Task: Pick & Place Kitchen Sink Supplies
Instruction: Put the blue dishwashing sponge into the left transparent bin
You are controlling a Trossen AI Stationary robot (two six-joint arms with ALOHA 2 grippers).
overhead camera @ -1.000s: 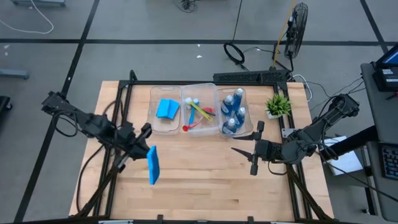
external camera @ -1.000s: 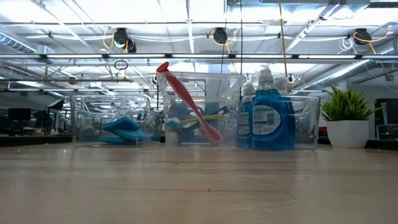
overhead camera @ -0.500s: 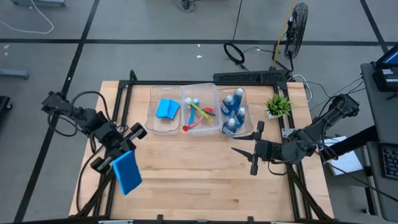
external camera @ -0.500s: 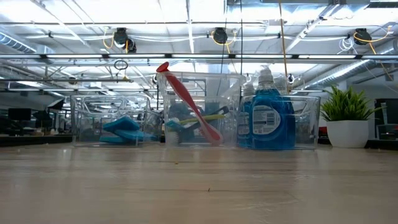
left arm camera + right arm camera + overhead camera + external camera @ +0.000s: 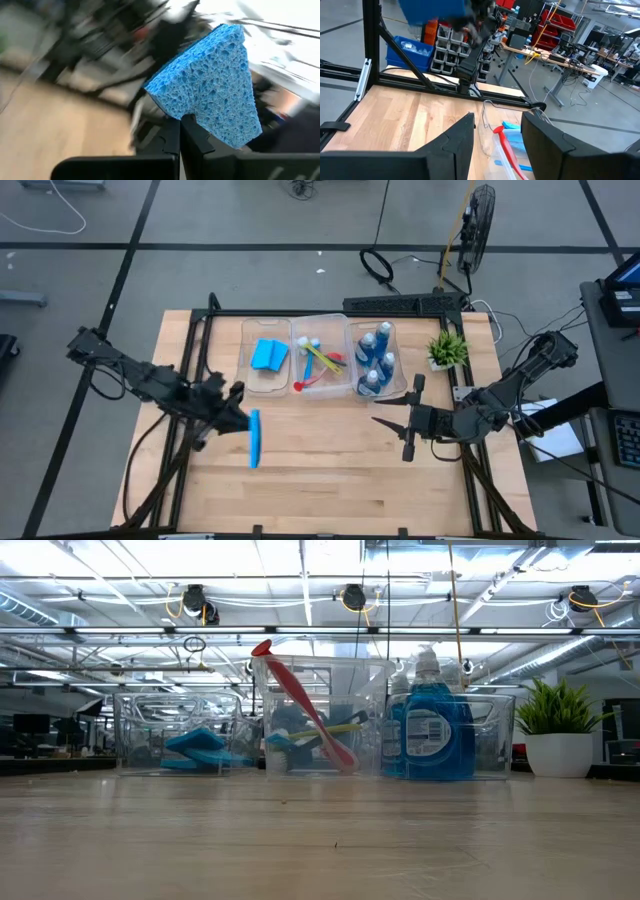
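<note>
Left gripper [image 5: 238, 405] clenched on sponge [image 5: 254, 438], edge-on, long axis probably toward sponge bin [image 5: 247, 380] just beyond; right gripper [image 5: 392, 410] parted, idle

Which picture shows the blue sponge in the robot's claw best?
The left wrist view: the sponge fills part of it, pinched in the left claw. The high view shows it edge-on, a thin strip. The right wrist view shows a blurred blue corner. The low view misses it.

Wood table [image 5: 330, 470] w/ 3 clear bins [image 5: 320, 356], potted plant [image 5: 446, 348].
</note>
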